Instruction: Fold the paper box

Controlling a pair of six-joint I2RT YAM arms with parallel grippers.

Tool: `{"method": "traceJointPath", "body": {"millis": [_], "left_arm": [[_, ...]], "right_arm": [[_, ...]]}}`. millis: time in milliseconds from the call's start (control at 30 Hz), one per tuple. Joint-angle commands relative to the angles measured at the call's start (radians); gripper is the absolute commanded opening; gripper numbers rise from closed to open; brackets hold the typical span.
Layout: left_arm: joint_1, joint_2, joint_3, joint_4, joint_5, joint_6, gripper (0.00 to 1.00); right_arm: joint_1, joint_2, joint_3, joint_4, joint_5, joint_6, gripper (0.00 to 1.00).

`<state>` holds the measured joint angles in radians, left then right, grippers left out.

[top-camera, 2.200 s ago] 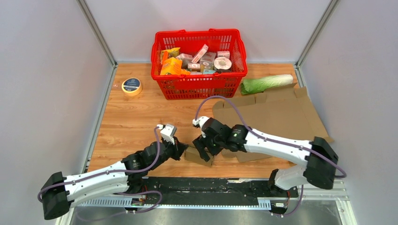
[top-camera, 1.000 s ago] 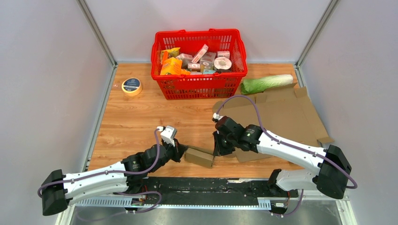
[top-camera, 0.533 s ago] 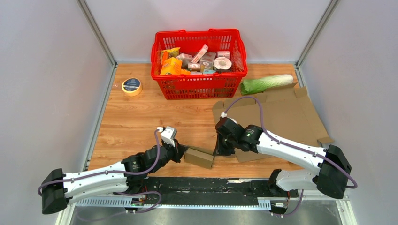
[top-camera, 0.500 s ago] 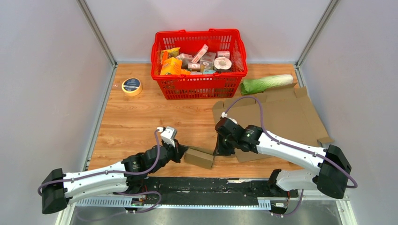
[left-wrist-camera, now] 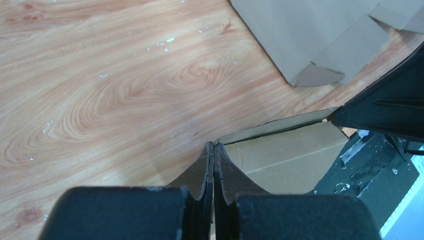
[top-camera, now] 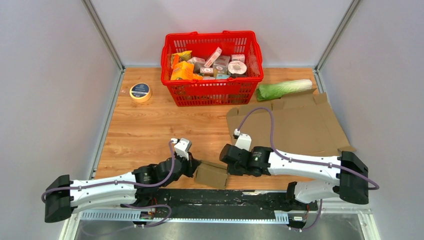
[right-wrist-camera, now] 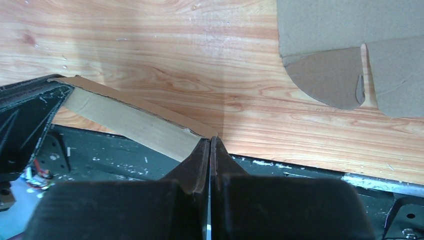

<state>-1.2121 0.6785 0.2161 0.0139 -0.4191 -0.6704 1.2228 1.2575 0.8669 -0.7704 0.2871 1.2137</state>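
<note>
Paper box (top-camera: 211, 175) sits on the table's (top-camera: 140, 135) near edge, with an arm at each end! Left gripper (top-camera: 195, 166) has its fingers pressed together, tips at the box's left corner. Right gripper (top-camera: 226, 168) is closed too, tips at the right corner. Can't tell whether either nips cardboard. Flat cardboard sheet (top-camera: 300, 125) lies just beyond the box, red basket (top-camera: 215, 92) well beyond.

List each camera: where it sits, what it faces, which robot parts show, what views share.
Top external: above and behind the bases, looking down on table, left arm, right arm, red basket.
Left wrist: looks along its shut left gripper at the small cardboard box.
Right wrist: looks along its shut right gripper at that box's other end.
Shared: the box, flat cardboard sheet.
</note>
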Motion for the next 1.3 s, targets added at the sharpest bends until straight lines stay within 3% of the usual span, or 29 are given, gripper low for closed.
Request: {"method": "traceJointPath", "body": {"millis": [0,100,200,233,300,333,367,433,600,800,1067,1267], "left_arm": [[-0.021,0.009,-0.006,-0.048,-0.01,-0.017,0.0],[-0.029,0.003,-0.001,-0.057,-0.012,-0.017,0.0],[-0.032,-0.014,0.0,-0.074,-0.02,-0.017,0.0],[-0.032,-0.02,0.0,-0.086,-0.023,-0.015,0.0],[-0.032,-0.039,-0.001,-0.095,-0.026,-0.017,0.0],[-0.032,-0.046,-0.004,-0.103,-0.024,-0.017,0.0],[-0.035,-0.057,-0.004,-0.103,-0.027,-0.015,0.0],[-0.033,-0.066,-0.006,-0.107,-0.026,-0.012,0.0],[-0.035,-0.076,0.0,-0.121,-0.032,-0.006,0.0],[-0.038,-0.077,-0.014,-0.101,-0.032,-0.014,0.0],[-0.047,-0.077,-0.026,-0.091,-0.033,-0.023,0.0],[-0.052,-0.077,-0.04,-0.072,-0.052,-0.031,0.0]], "right_arm": [[0.061,0.031,0.055,-0.007,0.136,0.041,0.02],[0.078,0.026,0.049,0.016,0.121,0.008,0.08],[0.076,-0.019,0.037,0.055,0.119,-0.107,0.2],[0.076,-0.067,0.018,0.101,0.119,-0.164,0.36],[0.061,-0.118,0.001,0.149,0.097,-0.369,0.55],[0.052,-0.15,-0.02,0.208,0.077,-0.46,0.74],[0.04,-0.197,-0.038,0.241,0.004,-0.535,0.86],[-0.002,-0.231,-0.084,0.369,-0.119,-0.748,0.93],[-0.017,-0.189,-0.111,0.43,-0.363,-0.96,0.97],[-0.014,-0.023,-0.083,0.499,-0.436,-1.079,0.97],[0.075,0.082,-0.02,0.438,-0.226,-1.152,0.89],[0.135,0.173,-0.002,0.411,-0.114,-1.16,0.72]]}}
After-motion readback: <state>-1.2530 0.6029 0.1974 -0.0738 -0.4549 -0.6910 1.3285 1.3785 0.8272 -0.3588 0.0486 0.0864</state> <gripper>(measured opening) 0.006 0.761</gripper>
